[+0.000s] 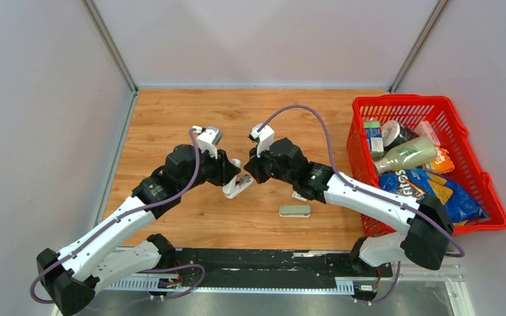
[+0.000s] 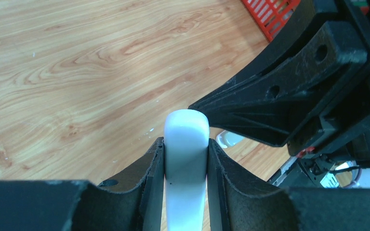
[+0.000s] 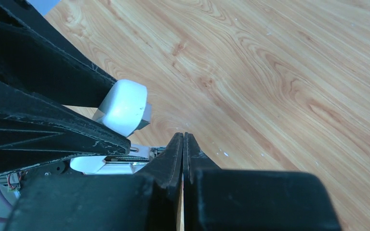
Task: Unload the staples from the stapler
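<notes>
Pinching the white plastic stapler (image 2: 186, 126) across its rounded body, your left gripper (image 2: 185, 154) carries it above the middle of the pale wooden table (image 1: 171, 118). Your right gripper (image 3: 183, 144) has its black fingertips pressed flat together on nothing, just beside the stapler's opened underside, where a metal channel with a spring (image 3: 125, 160) shows. I cannot make out the staples themselves; my guess is that they sit in that channel. To do this well, use the closed tips as one thin probe: meet the strip from its end and slide along the channel, not across it, with the left grip firm so the body doesn't twist. Tilt the opening down over bare wood. You have generous room ahead and to your left; the grey-green pill-shaped bar (image 1: 294, 210) lies just beside the right forearm, and the red plastic basket (image 1: 402, 99) stands well off to the right
</notes>
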`<state>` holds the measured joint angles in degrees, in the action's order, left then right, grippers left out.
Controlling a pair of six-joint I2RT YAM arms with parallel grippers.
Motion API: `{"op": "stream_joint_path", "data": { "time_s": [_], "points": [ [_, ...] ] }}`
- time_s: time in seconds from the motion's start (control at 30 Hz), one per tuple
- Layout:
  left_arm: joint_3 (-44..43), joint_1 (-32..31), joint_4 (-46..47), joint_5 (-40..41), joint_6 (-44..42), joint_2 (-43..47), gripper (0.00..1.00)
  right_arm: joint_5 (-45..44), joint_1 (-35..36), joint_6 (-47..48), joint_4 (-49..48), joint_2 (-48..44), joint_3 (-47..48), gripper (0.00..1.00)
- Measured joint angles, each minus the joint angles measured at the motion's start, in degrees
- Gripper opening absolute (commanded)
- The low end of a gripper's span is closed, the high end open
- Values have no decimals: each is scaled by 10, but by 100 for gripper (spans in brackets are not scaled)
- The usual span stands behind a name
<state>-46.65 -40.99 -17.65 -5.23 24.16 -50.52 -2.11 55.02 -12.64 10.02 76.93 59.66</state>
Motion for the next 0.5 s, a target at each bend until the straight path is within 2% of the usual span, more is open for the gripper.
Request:
{"op": "stream_joint_path", "data": {
  "time_s": [0.23,0.5],
  "points": [
    [0,1,7,26,24,-4,0,48,-14,0,-99,32,-37,0],
    [0,2,8,46,43,-7,0,93,-19,0,-150,66,-42,0]
  ]
}}
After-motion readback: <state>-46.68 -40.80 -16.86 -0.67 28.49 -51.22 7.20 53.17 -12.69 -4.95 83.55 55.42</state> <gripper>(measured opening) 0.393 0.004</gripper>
